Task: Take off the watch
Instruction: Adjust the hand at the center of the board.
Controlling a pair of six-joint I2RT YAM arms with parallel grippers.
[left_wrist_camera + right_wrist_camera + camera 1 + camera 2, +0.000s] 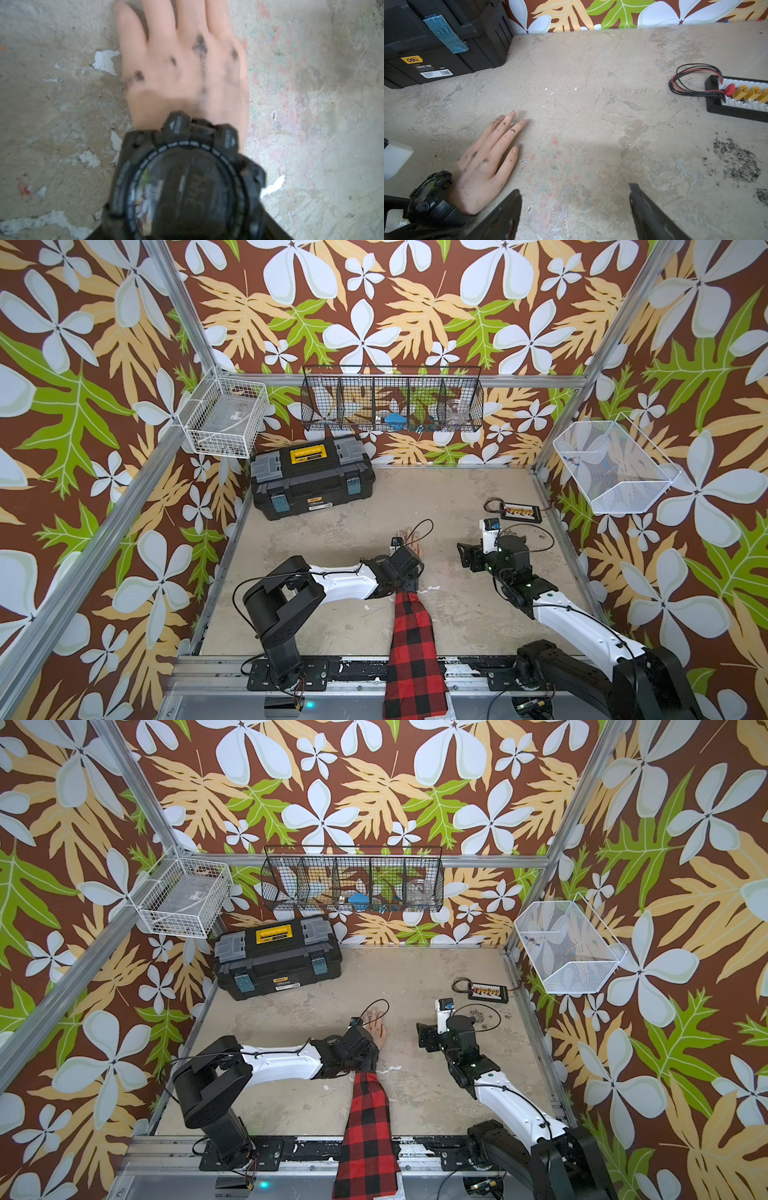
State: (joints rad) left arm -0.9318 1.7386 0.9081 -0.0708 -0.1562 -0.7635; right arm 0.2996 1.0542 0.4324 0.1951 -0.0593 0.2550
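The watch [187, 182] is black and chunky and is strapped round the wrist of a pale dummy hand [182, 72] that lies flat on the table. A red-and-black plaid sleeve [411, 647] runs from the wrist to the front edge. In both top views my left gripper [401, 572] sits right over the wrist and hides the watch. In the right wrist view the watch [428, 195] has a black part of that gripper beside it. How its jaws stand on the watch does not show. My right gripper [575, 191] hovers open to the right of the hand, with bare table between its fingers.
A black toolbox [311, 477] stands at the back left. A connector board with looped wires [519, 512] lies at the back right, and dark specks [737, 162] dot the table near it. Wire baskets hang on the walls: white [226, 416], black [392, 404], white mesh [611, 466].
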